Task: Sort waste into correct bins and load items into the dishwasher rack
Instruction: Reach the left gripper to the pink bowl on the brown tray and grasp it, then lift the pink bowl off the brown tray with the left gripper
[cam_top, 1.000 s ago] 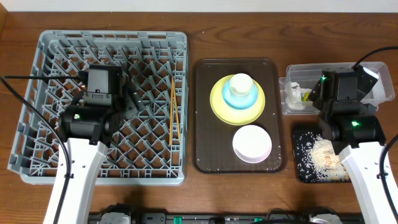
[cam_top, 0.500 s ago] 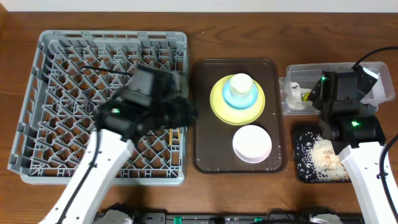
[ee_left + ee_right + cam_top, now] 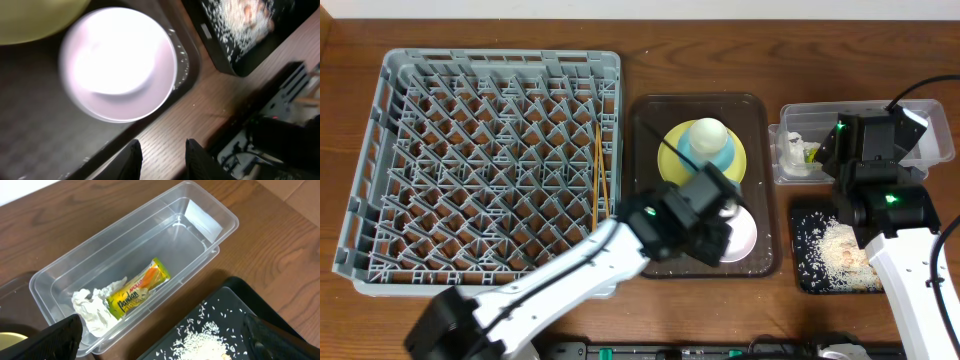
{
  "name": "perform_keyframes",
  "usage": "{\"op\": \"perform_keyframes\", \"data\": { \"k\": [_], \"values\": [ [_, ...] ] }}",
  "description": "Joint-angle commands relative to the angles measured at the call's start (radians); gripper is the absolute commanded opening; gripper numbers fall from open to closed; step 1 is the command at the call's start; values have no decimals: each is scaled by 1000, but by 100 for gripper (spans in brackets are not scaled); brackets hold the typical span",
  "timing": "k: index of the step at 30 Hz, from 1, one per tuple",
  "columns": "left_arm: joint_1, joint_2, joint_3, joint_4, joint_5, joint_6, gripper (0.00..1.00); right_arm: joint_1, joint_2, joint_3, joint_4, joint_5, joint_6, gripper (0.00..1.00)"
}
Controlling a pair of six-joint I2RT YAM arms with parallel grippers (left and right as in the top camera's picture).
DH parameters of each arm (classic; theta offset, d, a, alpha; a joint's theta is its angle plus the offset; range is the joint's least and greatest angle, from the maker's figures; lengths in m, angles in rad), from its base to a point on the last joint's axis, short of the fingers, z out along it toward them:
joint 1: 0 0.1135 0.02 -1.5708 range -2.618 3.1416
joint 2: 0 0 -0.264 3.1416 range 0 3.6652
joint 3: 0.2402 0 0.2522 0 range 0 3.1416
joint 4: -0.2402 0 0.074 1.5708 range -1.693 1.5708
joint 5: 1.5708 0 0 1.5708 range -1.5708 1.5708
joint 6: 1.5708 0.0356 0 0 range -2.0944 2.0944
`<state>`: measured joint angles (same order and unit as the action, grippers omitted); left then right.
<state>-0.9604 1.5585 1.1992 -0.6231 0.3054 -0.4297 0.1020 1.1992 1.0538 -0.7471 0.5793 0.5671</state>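
The white bowl (image 3: pixel 117 62) lies on the brown tray, partly covered by my left arm in the overhead view (image 3: pixel 748 236). My left gripper (image 3: pixel 163 147) hovers over the tray's front edge just beyond the bowl, jaws narrowed but apart with nothing between them. The light blue cup (image 3: pixel 706 148) sits upside down on the yellow plate (image 3: pixel 672 165). The chopsticks (image 3: pixel 600 180) lie in the grey dishwasher rack (image 3: pixel 380 150). My right gripper (image 3: pixel 162 325) stands wide open above the clear tub (image 3: pixel 200 210), which holds the napkin (image 3: pixel 92 307) and wrapper (image 3: pixel 137 295). Food scraps (image 3: pixel 838 255) lie in the black tray (image 3: pixel 804 225).
The brown serving tray (image 3: pixel 645 180) sits between the rack and the two bins. My left arm reaches diagonally from the front left across the rack's near right corner. A dark rail with cables runs along the table's front edge (image 3: pixel 280 135).
My left arm has swung right, from over the rack to the brown tray beside the white bowl, and its jaws have narrowed. The right arm has not moved.
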Motion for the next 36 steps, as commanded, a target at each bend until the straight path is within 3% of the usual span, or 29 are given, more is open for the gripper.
{"op": "perform_keyframes", "data": {
  "k": [1, 18, 26, 36],
  "values": [
    [-63, 63, -4, 46, -76, 6, 32, -3, -8, 10, -2, 14, 16, 99],
    [-142, 243, -4, 203, -161, 10, 32, -3, -8, 10, -2, 14, 16, 99],
    [-151, 252, -4, 238, -162, 30, 26, -3, -8, 10, -2, 14, 16, 99],
    [-152, 252, -4, 263, -168, 33, 26, -3, -8, 10, -2, 14, 16, 99]
  ]
}}
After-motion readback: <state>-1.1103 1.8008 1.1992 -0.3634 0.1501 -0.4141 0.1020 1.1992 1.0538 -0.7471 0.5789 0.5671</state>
